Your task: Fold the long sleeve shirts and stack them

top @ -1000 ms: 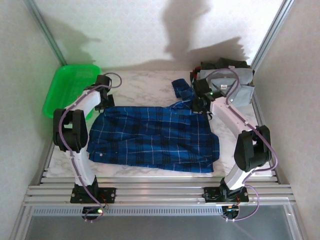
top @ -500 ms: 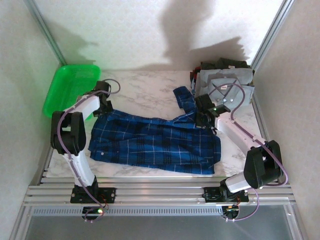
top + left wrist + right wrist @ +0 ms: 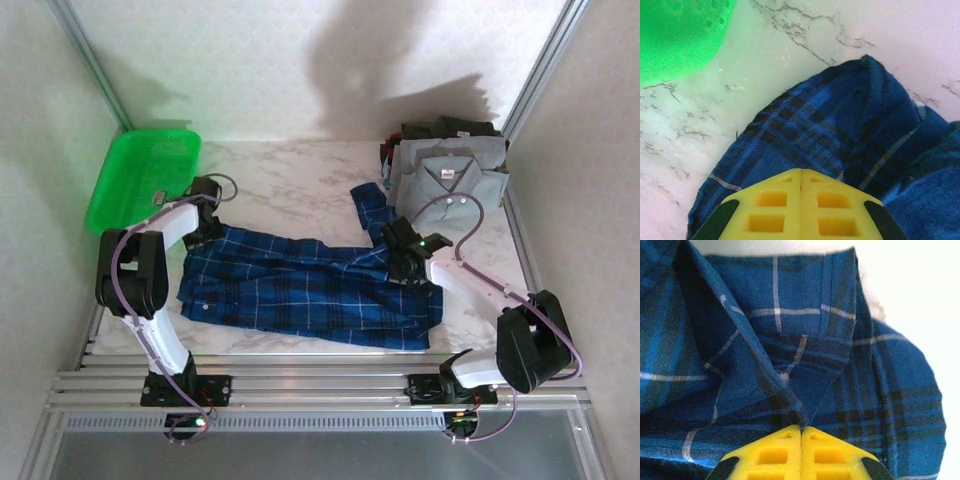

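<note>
The dark blue plaid long sleeve shirt [image 3: 300, 285] lies spread across the middle of the marble table, with one part [image 3: 368, 205] trailing toward the back. My left gripper [image 3: 205, 226] is at its far left edge, shut on a bunch of plaid cloth [image 3: 840, 125] at its yellow tips [image 3: 800, 172]. My right gripper [image 3: 402, 262] is at the far right edge, shut on a raised fold of the plaid cloth [image 3: 790, 340] that runs into its tips [image 3: 801, 427]. A folded grey shirt [image 3: 450, 178] tops a pile of darker folded ones [image 3: 445, 128] at the back right.
A green plastic basket [image 3: 140, 180] stands at the back left, and its rim [image 3: 675, 35] is close beyond my left gripper. Bare marble [image 3: 290, 180] lies behind the plaid shirt. Side walls and a metal rail at the near edge bound the table.
Both grippers have moved toward the near edge, pulling the plaid shirt's far edge with them. The shirt now spans less from back to front, and the grey shirt is uncovered.
</note>
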Tool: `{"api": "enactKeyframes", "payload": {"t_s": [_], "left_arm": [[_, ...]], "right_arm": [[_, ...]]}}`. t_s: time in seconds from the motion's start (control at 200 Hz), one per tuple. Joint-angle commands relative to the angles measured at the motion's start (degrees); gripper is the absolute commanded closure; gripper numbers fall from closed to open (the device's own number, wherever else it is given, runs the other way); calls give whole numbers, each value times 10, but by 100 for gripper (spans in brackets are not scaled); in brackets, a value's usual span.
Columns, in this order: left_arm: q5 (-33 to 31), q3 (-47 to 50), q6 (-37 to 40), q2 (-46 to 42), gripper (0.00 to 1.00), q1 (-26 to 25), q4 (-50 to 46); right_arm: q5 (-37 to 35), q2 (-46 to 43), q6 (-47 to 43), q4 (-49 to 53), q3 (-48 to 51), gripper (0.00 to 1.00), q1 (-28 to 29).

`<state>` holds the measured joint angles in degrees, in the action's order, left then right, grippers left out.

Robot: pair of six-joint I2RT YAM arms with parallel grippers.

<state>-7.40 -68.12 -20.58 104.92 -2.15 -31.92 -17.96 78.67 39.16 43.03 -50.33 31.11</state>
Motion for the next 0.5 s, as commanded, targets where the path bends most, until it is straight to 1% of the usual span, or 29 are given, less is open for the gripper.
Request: {"api": "enactKeyframes", "payload": {"t_s": [0.0, 0.04, 0.055, 0.095, 0.13, 0.185, 0.235, 0.28, 0.315, 0.425, 0.46, 0.495], "left_arm": [[-23, 5, -28, -9, 100, -1, -3], [-22, 4, -35, -10, 100, -2, -3], [-21, 4, -37, -12, 98, -3, -3], [-18, 1, -42, -16, 88, -5, -2], [-10, -4, -48, -20, 77, -7, -5], [10, -21, -62, -25, 59, -9, -15], [32, -35, -74, -36, 49, -18, -19], [47, -51, -86, -47, 44, -29, -21], [58, -64, -94, -56, 39, -44, -24], [92, -116, -119, -75, 30, -91, -36], [112, -125, -127, -81, 29, -103, -30], [134, -132, -135, -84, 27, -120, -18]], "right_arm": [[9, -12, 60, 8, 36, 96, 9], [17, -11, 71, 2, 48, 95, 10], [21, -10, 74, -1, 53, 94, 10], [30, -10, 79, -6, 60, 91, 11], [34, -10, 82, -5, 64, 85, 11], [39, -14, 81, 2, 64, 68, 12], [42, -24, 76, 15, 63, 50, 14], [48, -40, 68, 29, 59, 42, 15], [53, -60, 59, 41, 52, 38, 15], [54, -128, 26, 88, -12, 20, 12], [55, -135, 11, 102, -46, 17, 7], [62, -127, -6, 113, -85, 16, -5]]}}
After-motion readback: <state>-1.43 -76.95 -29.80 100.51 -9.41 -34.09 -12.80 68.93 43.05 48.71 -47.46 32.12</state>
